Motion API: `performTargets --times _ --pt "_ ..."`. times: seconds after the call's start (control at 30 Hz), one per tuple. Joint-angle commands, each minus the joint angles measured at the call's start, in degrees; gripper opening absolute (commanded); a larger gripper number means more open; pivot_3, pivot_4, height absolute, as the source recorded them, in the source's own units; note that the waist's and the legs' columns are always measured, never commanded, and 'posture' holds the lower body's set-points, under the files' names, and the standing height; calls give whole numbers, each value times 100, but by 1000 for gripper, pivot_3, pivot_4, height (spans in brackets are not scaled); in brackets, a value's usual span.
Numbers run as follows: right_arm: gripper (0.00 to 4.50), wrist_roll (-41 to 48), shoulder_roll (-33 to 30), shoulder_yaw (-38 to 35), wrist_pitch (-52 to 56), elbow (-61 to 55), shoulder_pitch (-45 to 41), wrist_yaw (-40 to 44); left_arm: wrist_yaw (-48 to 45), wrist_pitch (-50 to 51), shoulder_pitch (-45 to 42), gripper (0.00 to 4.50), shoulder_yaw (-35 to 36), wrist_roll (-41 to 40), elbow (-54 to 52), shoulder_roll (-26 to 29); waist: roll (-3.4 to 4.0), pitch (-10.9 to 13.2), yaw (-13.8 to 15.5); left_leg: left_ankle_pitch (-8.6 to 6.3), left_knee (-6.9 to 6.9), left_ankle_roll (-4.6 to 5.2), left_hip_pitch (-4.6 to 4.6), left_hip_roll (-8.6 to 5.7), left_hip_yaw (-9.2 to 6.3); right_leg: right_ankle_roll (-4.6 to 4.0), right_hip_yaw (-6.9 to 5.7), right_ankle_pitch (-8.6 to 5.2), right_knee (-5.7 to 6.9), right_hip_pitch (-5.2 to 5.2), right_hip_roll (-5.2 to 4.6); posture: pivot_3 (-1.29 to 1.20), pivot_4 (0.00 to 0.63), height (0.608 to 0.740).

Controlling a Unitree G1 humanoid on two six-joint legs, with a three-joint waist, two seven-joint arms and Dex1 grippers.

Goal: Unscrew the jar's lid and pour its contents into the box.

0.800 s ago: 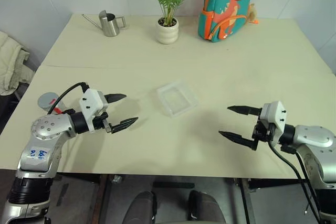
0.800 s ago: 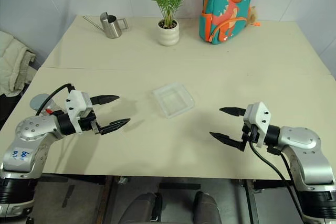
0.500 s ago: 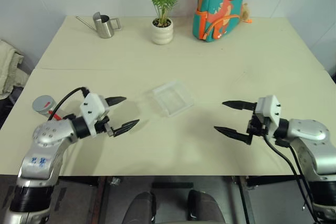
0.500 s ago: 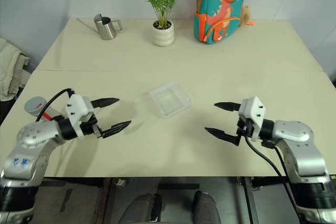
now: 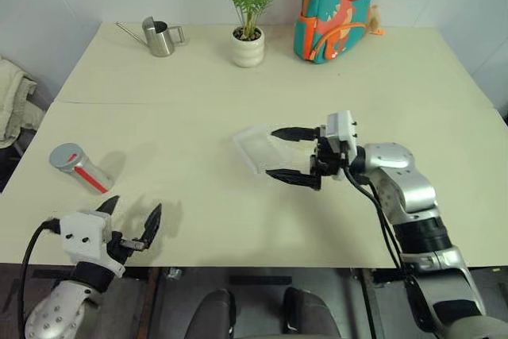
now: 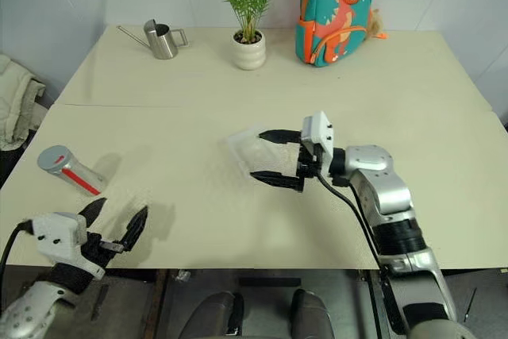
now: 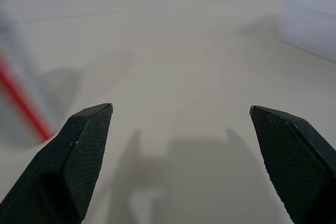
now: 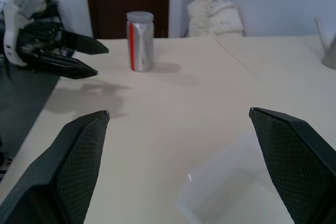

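While the jar (image 5: 78,167) stands near the left edge of the worktop (image 5: 381,69), its grey lid (image 5: 63,154) on, both sets of jaws are spread wide and empty. The left gripper (image 5: 129,220) hangs at the near edge, short of the jar, and a careless approach could tip it or push it off. The right gripper (image 5: 286,155) hovers over the clear box (image 5: 252,145), perhaps touching it, and could shove it away.

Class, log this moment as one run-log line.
left gripper: open, empty | right gripper: open over box | jar: upright, lid on, untouched
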Motion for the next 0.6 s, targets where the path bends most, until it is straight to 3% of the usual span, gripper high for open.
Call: performTargets --times 0.03,0.17,0.4,0.6 --pt "4500 -1 248 56 -93 203 -315 68 976 -111 -114 4468 -209 488 -171 -645 0 0 -4 -5 7 7 1 0 5 0 6 0 3 -1 0 0 150 740" --pt "4500 -77 512 128 -170 301 -444 63 1876 -281 -802 4468 -436 1209 187 -984 -2 -2 -3 -9 18 9 -4 0 16 -2 15 1 21 -17 1 0 150 740" --pt "4500 -67 662 135 -121 293 -550 51 3002 -498 -1652 4468 -267 1597 559 -1439 -11 -7 -27 -2 19 -10 -29 8 71 -3 48 3 52 -69 4 0 150 740" --pt "4500 -102 608 111 -54 264 -530 39 3431 -246 -2300 4468 -62 1871 1008 -1083 -12 -7 -25 -12 19 -2 -28 14 100 -1 52 4 38 -74 4 0 150 740"
